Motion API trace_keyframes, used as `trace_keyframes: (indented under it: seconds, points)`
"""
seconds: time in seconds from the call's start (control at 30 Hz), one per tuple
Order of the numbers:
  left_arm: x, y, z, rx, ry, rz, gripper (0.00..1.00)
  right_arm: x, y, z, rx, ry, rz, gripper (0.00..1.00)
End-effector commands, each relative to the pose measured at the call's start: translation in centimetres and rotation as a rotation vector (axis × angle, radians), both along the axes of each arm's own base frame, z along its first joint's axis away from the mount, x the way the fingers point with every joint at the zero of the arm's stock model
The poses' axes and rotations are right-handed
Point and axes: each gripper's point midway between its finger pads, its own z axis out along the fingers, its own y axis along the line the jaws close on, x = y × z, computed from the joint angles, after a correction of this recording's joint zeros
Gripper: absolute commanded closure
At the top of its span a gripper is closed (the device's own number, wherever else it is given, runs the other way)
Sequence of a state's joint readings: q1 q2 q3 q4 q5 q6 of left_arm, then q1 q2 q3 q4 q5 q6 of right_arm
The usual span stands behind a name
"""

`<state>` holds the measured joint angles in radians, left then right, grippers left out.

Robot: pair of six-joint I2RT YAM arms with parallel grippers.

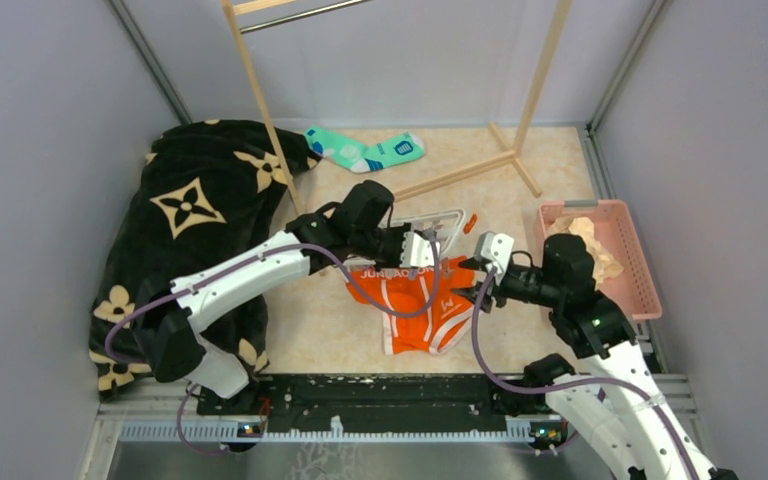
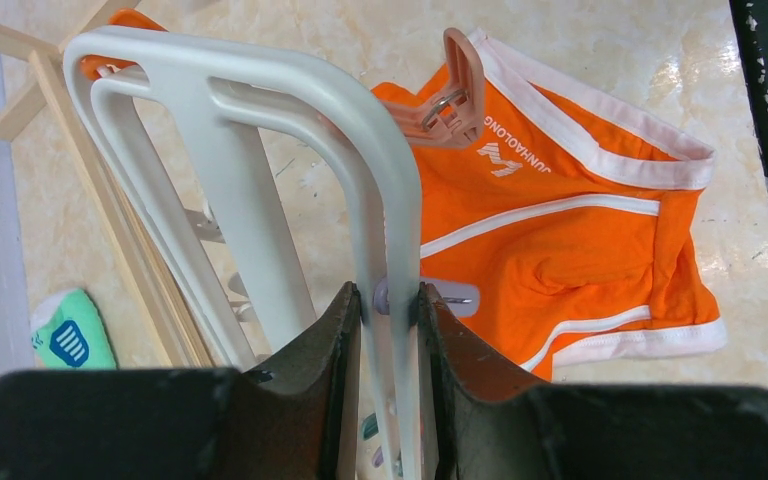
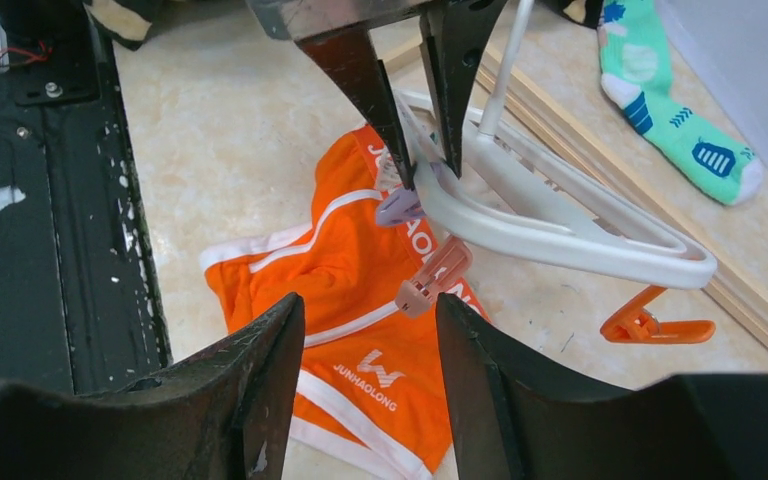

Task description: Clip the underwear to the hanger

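The orange underwear (image 1: pixel 422 306) lies flat on the floor; it also shows in the left wrist view (image 2: pixel 560 230) and the right wrist view (image 3: pixel 330 270). The white hanger (image 1: pixel 441 222) is held tilted over its waistband. My left gripper (image 1: pixel 422 250) is shut on the hanger's frame bar (image 2: pixel 260 110). A pale orange clip (image 3: pixel 432 278) dangles from the hanger (image 3: pixel 560 235) over the waistband; I cannot tell whether it bites the cloth. A purple clip (image 2: pixel 452 298) hangs by my left fingers. My right gripper (image 3: pixel 370 340) is open and empty, just above the underwear's right side (image 1: pixel 484 268).
A bright orange clip (image 3: pixel 655 325) hangs off the hanger's far side. A teal sock (image 1: pixel 370 150) lies by the wooden rack (image 1: pixel 260 100). A black patterned blanket (image 1: pixel 190 220) fills the left. A pink basket (image 1: pixel 640 255) holding beige cloth (image 1: pixel 585 238) stands right. A black rail (image 1: pixel 380 395) runs along the near edge.
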<state>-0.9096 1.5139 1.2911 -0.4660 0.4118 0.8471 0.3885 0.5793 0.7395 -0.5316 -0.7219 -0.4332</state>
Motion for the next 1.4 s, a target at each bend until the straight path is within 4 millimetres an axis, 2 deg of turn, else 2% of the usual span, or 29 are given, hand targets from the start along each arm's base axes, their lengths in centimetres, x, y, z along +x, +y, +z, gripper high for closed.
trace_keyframes:
  seconds: [0.0, 0.13, 0.23, 0.4, 0.53, 0.8, 0.9, 0.97, 1.07, 1.23, 1.37]
  points:
    - [0.2, -0.9, 3.5, -0.110, -0.093, -0.062, 1.00, 0.3, 0.3, 1.3, -0.022, -0.095, 0.061, 0.47]
    - [0.3, -0.7, 3.2, -0.105, -0.090, -0.058, 1.00, 1.4, 0.9, 0.4, -0.067, -0.037, 0.090, 0.44]
    - [0.5, -0.6, 3.0, -0.101, -0.093, -0.051, 1.00, 1.9, 1.8, 1.4, -0.033, 0.002, 0.128, 0.41]
    - [1.1, -0.4, 2.9, -0.098, -0.093, -0.035, 1.00, 3.9, 1.6, 3.0, 0.084, 0.020, 0.097, 0.41]
    - [1.4, -0.4, 2.8, -0.108, -0.081, -0.036, 1.00, 3.7, 0.7, 4.2, 0.149, -0.024, 0.001, 0.41]
    - [1.9, 0.4, 1.2, -0.075, -0.094, -0.019, 1.00, 2.4, -0.8, 4.0, 0.225, 0.021, -0.144, 0.41]
    - [2.2, 0.7, 0.2, -0.045, -0.079, -0.037, 1.00, 2.4, -1.2, 3.2, 0.232, 0.069, -0.191, 0.41]
    - [2.1, 0.8, -0.3, -0.026, -0.070, -0.048, 1.00, 1.9, -1.1, 1.9, 0.191, 0.086, -0.165, 0.37]
    - [1.7, 1.1, -0.3, -0.024, -0.058, -0.071, 1.00, 1.3, -0.2, 1.3, 0.192, 0.090, -0.076, 0.36]
    - [1.0, 1.7, -0.1, -0.040, -0.073, -0.098, 1.00, 0.1, 2.0, 0.0, 0.217, 0.091, 0.160, 0.35]
    - [0.5, 1.9, 0.1, -0.056, -0.080, -0.108, 1.00, 1.1, 2.7, 0.0, 0.226, 0.005, 0.220, 0.35]
